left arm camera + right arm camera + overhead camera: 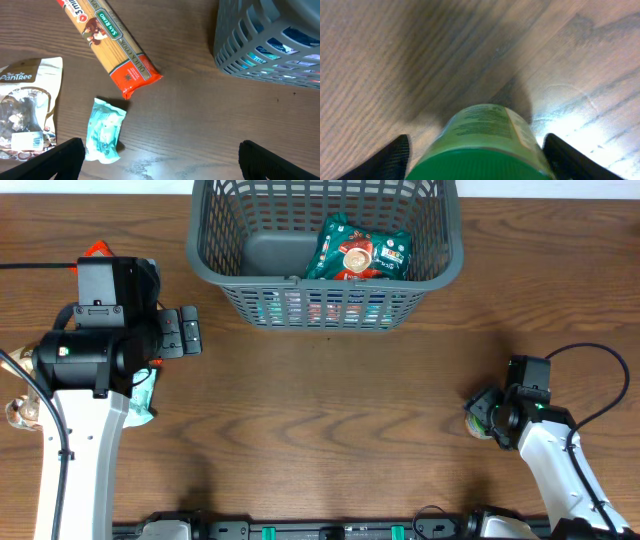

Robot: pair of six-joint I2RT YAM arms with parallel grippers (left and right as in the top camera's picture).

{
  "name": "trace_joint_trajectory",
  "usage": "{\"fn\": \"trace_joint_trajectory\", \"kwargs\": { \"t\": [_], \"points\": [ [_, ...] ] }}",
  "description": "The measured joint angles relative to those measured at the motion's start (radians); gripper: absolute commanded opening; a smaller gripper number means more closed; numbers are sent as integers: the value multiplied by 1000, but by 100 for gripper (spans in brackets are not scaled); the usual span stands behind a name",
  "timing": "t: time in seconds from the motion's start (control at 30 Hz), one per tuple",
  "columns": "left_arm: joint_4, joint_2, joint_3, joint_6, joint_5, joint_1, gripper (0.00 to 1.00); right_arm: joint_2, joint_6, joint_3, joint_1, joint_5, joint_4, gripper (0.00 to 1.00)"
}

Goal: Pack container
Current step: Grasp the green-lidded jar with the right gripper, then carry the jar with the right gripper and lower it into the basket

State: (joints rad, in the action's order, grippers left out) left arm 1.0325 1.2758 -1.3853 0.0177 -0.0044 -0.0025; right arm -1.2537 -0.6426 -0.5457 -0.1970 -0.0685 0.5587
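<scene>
While the container (pixel 325 308) sits at the far middle of the desk (pixel 330 410) with a green snack bag (pixel 360 252) inside, my left end effector (pixel 160 160) hangs spread wide above a teal packet (pixel 104 131) and a pasta packet (pixel 115 45). My right end effector (pixel 480 157) straddles a green-lidded jar (pixel 482 127), and I cannot tell whether it grips.

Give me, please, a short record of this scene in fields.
container: grey basket, at the table's far edge
inside: green snack bag
left gripper: open, empty, above the table
right gripper: fingers either side of a green-lidded jar; grip unclear
on table: pasta packet, teal pouch, PanTree bag
</scene>
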Motion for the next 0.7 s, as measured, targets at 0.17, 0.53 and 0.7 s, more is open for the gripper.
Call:
{"fn": "trace_joint_trajectory", "kwargs": {
  "t": [0.17,0.53,0.7],
  "points": [
    [0,0,0,0,0,0,99,3,-1,-3,0,-11,-2,17],
    [0,0,0,0,0,0,99,-8,42,-70,0,-5,24,1],
    [0,0,0,0,0,0,99,-33,146,-384,0,1,158,1]
  ]
}}
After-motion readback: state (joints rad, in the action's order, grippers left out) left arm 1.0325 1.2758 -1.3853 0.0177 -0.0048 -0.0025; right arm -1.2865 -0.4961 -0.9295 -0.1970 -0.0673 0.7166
